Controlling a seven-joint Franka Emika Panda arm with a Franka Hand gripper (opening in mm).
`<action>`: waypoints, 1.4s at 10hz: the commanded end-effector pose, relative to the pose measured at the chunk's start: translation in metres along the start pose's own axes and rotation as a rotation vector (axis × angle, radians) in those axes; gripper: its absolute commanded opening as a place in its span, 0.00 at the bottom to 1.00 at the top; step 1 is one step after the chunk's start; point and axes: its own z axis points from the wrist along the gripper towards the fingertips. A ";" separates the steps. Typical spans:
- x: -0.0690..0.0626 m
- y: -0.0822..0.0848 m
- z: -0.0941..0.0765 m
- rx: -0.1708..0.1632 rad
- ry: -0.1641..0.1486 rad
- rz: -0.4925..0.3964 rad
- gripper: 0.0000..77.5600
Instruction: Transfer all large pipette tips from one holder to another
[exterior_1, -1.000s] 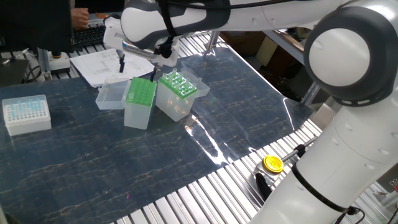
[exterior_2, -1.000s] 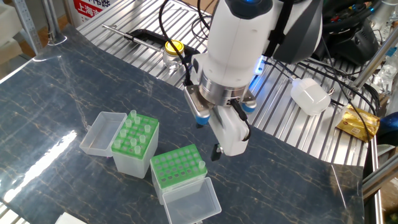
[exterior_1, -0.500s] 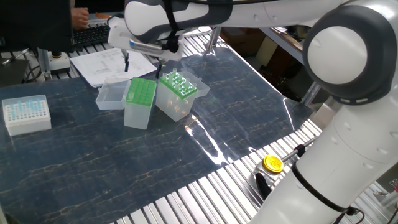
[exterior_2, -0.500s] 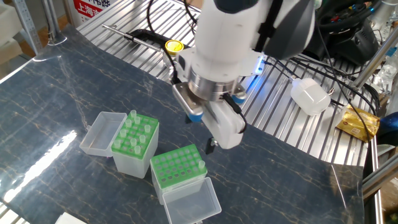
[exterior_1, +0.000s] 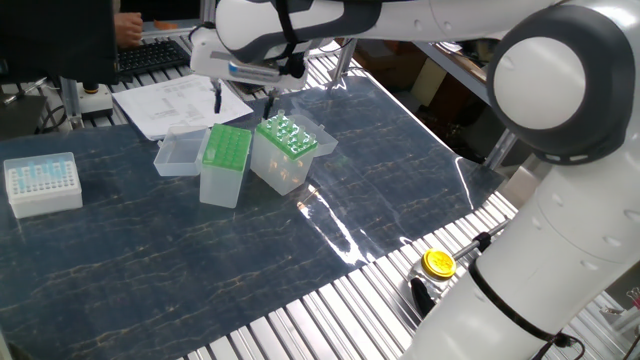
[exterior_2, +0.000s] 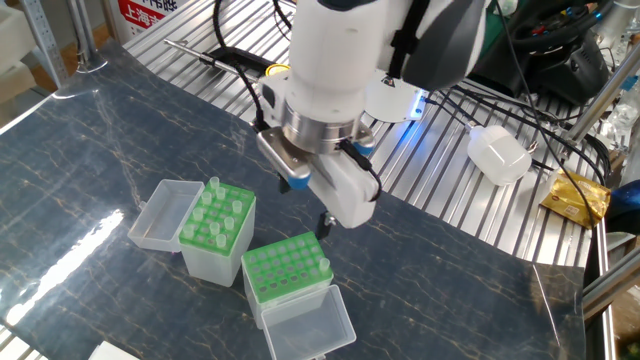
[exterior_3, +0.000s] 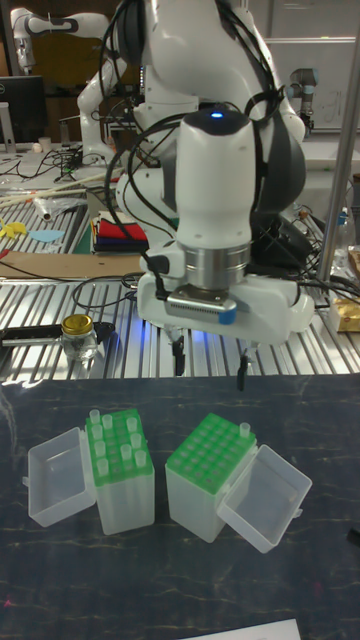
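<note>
Several large pipette tips (exterior_3: 113, 440) stand in one holder (exterior_3: 125, 500) below the gripper (exterior_3: 209, 365). A single tip sits in another holder (exterior_3: 195, 500) beside it. The gripper hovers spread and empty, apparently between picks. Next it likely needs to descend over a tip and pinch.

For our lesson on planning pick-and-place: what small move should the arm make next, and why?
Probably shift the open, empty gripper sideways over the fuller holder and lower it around one large pipette tip. About ten tips stand in that holder, while the other holder shows only one.
</note>
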 end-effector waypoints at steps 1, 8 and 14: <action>-0.006 -0.012 0.003 -0.003 -0.011 -0.072 1.00; -0.026 -0.046 0.023 -0.008 -0.014 -0.156 1.00; -0.034 -0.075 0.039 -0.021 -0.009 -0.188 1.00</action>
